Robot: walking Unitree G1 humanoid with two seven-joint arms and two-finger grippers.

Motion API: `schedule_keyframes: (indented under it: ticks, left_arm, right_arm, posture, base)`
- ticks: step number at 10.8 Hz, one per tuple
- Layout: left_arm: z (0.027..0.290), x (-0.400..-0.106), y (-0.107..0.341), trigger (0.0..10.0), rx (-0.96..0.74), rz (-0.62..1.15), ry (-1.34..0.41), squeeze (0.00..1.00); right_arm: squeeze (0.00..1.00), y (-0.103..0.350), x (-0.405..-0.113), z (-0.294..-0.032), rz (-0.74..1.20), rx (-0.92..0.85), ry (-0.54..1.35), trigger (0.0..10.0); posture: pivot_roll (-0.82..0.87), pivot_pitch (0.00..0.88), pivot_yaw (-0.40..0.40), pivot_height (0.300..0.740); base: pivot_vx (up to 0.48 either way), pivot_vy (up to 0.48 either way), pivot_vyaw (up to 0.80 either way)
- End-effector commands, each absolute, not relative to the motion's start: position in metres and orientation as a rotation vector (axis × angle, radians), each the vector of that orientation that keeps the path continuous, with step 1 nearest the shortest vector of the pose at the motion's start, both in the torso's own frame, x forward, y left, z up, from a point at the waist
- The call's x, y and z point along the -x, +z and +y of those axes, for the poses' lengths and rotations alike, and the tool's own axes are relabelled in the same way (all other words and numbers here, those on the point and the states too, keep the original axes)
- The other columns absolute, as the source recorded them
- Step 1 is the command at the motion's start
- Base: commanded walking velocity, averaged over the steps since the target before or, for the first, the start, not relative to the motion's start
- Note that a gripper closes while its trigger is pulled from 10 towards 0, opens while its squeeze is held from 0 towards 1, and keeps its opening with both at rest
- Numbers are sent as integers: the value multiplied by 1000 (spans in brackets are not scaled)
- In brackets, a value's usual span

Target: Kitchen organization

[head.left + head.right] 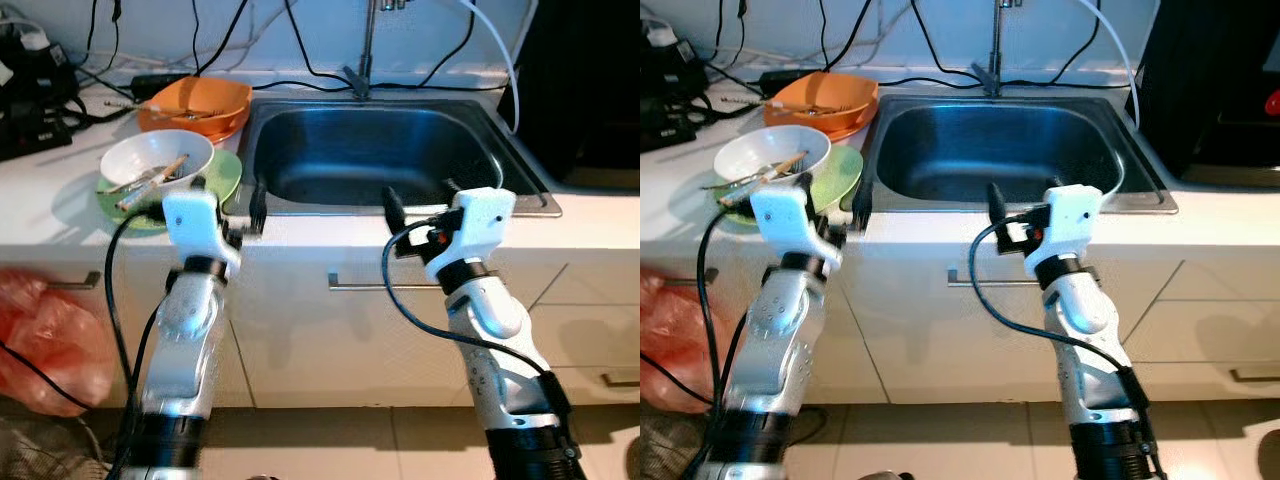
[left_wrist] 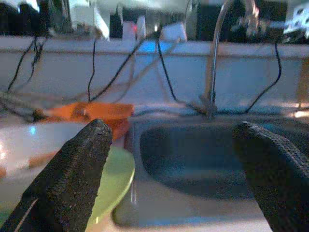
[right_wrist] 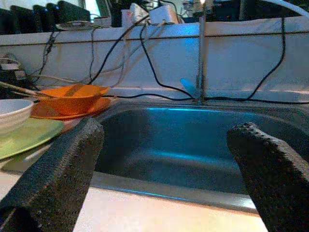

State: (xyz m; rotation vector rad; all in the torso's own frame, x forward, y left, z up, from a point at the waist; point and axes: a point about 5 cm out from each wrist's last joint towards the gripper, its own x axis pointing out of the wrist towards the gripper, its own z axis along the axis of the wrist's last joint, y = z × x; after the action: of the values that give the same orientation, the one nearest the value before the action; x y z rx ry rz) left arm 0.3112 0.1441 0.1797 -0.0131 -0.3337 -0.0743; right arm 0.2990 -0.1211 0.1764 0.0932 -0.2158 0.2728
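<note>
Stood before the sink (image 1: 400, 150), both arms raised at the counter edge. Left gripper (image 1: 228, 210) spread wide beside the green plate (image 1: 222, 175) under a white bowl (image 1: 155, 160). Right gripper (image 1: 420, 203) likewise spread, over the sink's front rim. Orange bowl (image 1: 195, 105) behind. No legible writing.

Kitchen had a white countertop (image 1: 330, 232) with a steel sink (image 1: 380, 150) set into it and a thin faucet (image 1: 366, 50) at the back. White backsplash wall (image 3: 145, 53) had black cables (image 1: 310, 60) draped all over it. Below were white cabinets with bar handles (image 1: 355, 285), over a beige tiled floor (image 1: 330, 440).
</note>
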Motion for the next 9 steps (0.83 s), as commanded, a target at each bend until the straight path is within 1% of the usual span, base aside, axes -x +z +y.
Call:
schedule_keyframes:
  ticks: [1,3,5,6,8,9]
  left_arm:
    - [143,-311,182,10000,-10,-349,-74,0]
    - [151,-307,189,10000,-60,-398,-15,0]
    - [161,-308,198,10000,-66,-440,45,0]
    - [160,-306,199,10000,-59,-442,52,0]
    - [155,-301,197,10000,-49,-444,78,0]
    - [162,-298,197,10000,-54,-449,127,0]
  right_arm:
    - [0,178,-298,-119,-225,-93,287,10000]
    - [0,183,-305,-118,-236,-98,284,10000]
    - [0,181,-308,-121,-240,-86,274,10000]
    - [0,184,-308,-124,-244,-88,252,10000]
    - [0,184,-304,-128,-231,-86,251,10000]
    - [0,181,-303,-128,-219,-75,271,10000]
  posture:
    - [41,0,0,740]
    - [53,0,-9,740]
    - [37,0,5,740]
    - [11,0,-4,740]
    - [12,7,-29,740]
    - [14,8,-49,740]
  base:
    - [0,0,0]
    - [0,0,0]
    - [0,0,0]
    - [0,0,0]
    - [0,0,0]
    - [0,0,0]
